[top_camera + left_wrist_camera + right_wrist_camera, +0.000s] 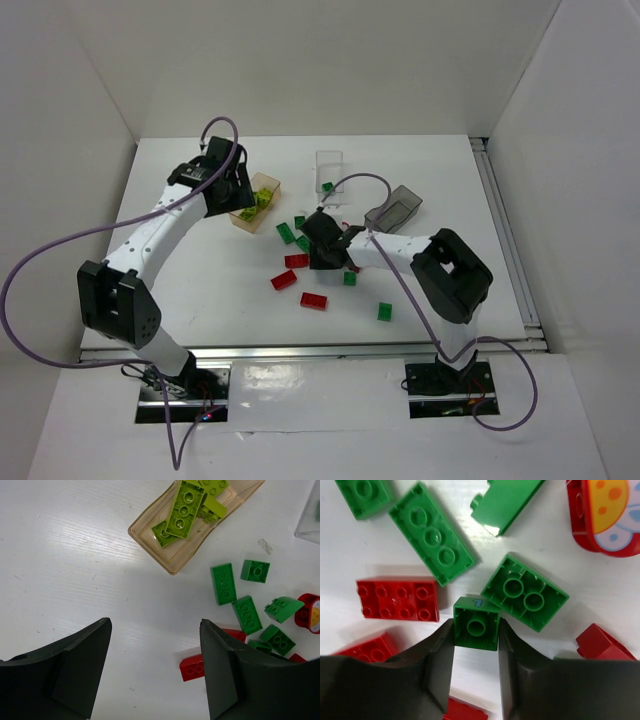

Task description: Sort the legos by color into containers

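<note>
My right gripper [476,632] is shut on a small dark green brick [476,624], hollow underside up, in the pile of legos; in the top view the right gripper [325,248] is at mid-table. Around it lie dark green bricks [431,535] [525,592] and a red brick [397,599]. My left gripper [155,670] is open and empty above bare table, near the orange-tan container [150,540], which holds yellow-green bricks [185,510]. In the top view the left gripper [235,195] is beside this container [262,184]. The clear container [330,165] holds one green brick [327,186]. The dark grey container [395,210] stands to its right.
Loose red bricks [284,280] [313,300] and green bricks [385,311] [286,232] lie scattered at mid-table. A red piece with a printed picture [605,515] lies by the right gripper. White walls close in the table on three sides.
</note>
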You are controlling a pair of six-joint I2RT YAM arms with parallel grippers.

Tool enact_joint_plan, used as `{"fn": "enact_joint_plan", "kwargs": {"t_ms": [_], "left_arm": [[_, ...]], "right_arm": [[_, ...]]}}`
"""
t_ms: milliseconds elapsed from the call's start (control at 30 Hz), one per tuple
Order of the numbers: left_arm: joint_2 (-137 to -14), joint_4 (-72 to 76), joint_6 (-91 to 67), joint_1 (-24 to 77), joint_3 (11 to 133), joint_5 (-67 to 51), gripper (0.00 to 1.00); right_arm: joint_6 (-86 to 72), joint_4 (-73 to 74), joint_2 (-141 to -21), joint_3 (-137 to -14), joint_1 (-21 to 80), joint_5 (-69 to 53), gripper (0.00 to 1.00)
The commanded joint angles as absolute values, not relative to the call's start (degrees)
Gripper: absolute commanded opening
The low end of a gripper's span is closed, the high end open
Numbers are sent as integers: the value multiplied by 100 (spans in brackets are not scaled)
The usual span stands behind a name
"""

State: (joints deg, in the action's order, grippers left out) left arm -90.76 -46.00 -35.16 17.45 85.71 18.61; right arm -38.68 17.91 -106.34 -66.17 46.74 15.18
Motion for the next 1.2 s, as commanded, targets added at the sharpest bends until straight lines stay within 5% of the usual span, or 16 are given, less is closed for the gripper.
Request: {"fn": "enact_joint_plan", "kwargs": {"t_ms": [0,33,333,867,1067,1167], "left_arm": [[-8930,-4482,-3568,1661,8473,1907,81],[-8930,-4482,-3568,1609,8473,1907,81],[-8746,-4430,-3568,1424,8201,1740,82],[-8534,-4325,-3463,1072,7673,1521,82],[-8421,-4324,-3463,1020,7471,1521,82],[-8358,-4324,-3463,967,7366,1468,82]], "right_arm": [[-3780,1845,-10679,-7039,4729,1933,34],[-3779,1898,-10679,-7127,4729,1934,28],[-3042,2013,-10142,-7969,4457,2540,29],[-2232,1969,-12725,-11240,3393,2672,33],[-2232,2258,-13324,-12348,3287,2742,67],[-2232,2198,-12958,-12060,3349,2812,68]]}}
